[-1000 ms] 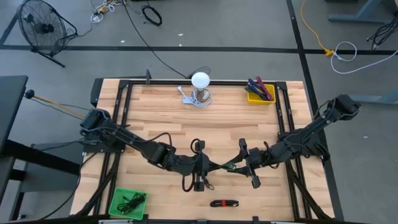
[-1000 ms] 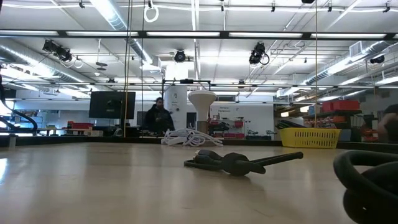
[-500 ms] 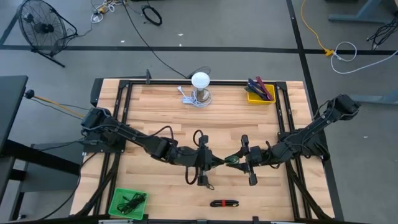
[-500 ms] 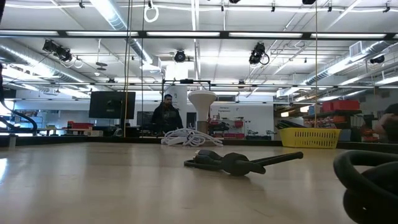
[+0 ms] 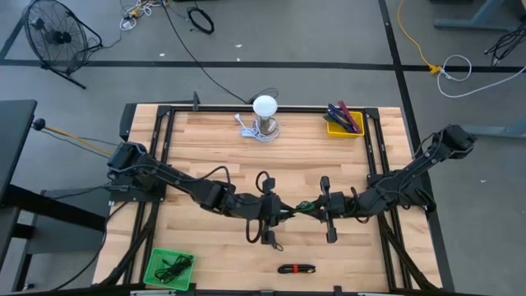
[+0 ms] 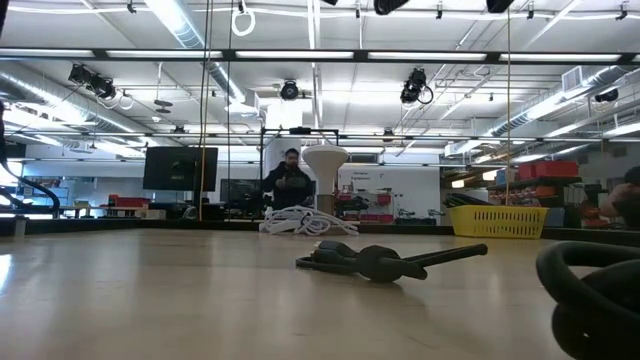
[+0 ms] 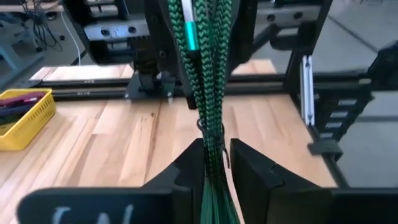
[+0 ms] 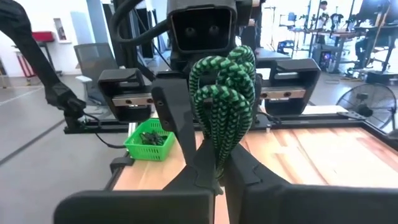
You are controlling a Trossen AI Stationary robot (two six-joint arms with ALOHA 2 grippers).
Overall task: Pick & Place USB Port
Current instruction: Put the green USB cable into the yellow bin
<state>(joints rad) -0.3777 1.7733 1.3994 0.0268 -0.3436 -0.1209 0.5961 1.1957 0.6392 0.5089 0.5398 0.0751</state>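
Note:
A green-and-black braided USB cable (image 5: 297,210), coiled into a bundle, hangs in the air between my two grippers above the middle of the table, toward its near side. My left gripper (image 5: 283,211) comes at it from the table's left. My right gripper (image 5: 311,209) comes at it from the right. Each has the bundle between its fingers. In the left wrist view the strands (image 7: 208,74) run straight ahead from my left gripper (image 7: 216,163) and bear a pale connector (image 7: 191,31). In the right wrist view the loops (image 8: 224,81) bulge past my right gripper (image 8: 217,168). My left gripper has the bundle's straight strands (image 7: 211,149) between its two fingers, reaching level from the table's left and lying along the strands. A thin gap shows beside one fingertip (image 7: 239,155). The bundle is clear of the table. My right gripper pinches the bundle just below its looped end (image 8: 219,146) between its two fingers, coming level from the table's right. The loops stick out beyond the fingertips. The bundle hangs clear of the table.
A black-and-red item (image 5: 296,269) lies near the table's front edge and shows in the low view (image 6: 380,262). A green bin (image 5: 170,267) with dark cables sits at the near left. A yellow bin (image 5: 345,123) and a white lamp (image 5: 265,107) with white cord stand at the far edge.
My right gripper has shut on the cable bundle's looped end and has turned a little at the wrist while shifting slightly toward the table's far side. The bundle stays in the air between the two grippers.

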